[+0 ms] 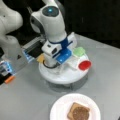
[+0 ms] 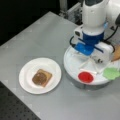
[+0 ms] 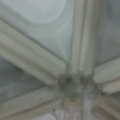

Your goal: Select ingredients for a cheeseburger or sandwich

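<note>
Toast square [image 2: 42,78] with dark patty [image 2: 39,78] sits on white plate [image 2: 26,71]; gripper [image 1: 58,65] low over divided tray [image 1: 53,76], claw state unclear; pieces look light, stiff, best pinched by edges.

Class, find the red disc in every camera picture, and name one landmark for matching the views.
Front view: red disc at the divided white tray's right edge.
Front view: red disc at the tray's bottom edge.
Wrist view: not in it.
Shared landmark: green leafy piece beside the disc.

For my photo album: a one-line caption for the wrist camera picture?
Close above the white divided tray, its ribs meeting at the hub.
</note>
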You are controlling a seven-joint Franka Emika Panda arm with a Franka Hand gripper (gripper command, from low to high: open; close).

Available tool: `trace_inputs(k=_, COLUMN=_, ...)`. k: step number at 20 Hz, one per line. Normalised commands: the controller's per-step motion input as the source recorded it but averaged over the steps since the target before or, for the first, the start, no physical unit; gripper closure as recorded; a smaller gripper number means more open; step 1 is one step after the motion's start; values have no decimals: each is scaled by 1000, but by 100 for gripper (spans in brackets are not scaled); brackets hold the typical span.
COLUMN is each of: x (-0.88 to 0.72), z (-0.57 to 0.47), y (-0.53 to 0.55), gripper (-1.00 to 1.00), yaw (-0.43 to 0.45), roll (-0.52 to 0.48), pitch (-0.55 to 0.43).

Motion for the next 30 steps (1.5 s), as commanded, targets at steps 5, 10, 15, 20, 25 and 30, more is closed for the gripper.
trace_inputs(k=5, x=-140, z=-89, y=26, gripper=-100, yaw=17, roll=25, pitch=-159)
trace_inputs(k=10, x=-149, z=-97, y=61, gripper=-100, yaw=6, roll=-40, pitch=-134)
trace_inputs(k=15, x=-136, z=-143, y=125, gripper=-100, yaw=-34, roll=-161, pitch=-95)
trace_inputs(k=20, x=-106, z=-169, y=144, gripper=-100, yaw=10, roll=-208, pitch=-103)
trace_inputs(k=25, x=-155, z=-174, y=99, gripper=-100, yaw=45, roll=-163, pitch=-82)
trace_inputs(k=30, x=-166, z=-176, y=38, gripper=-100, yaw=95, roll=-133, pitch=-109)
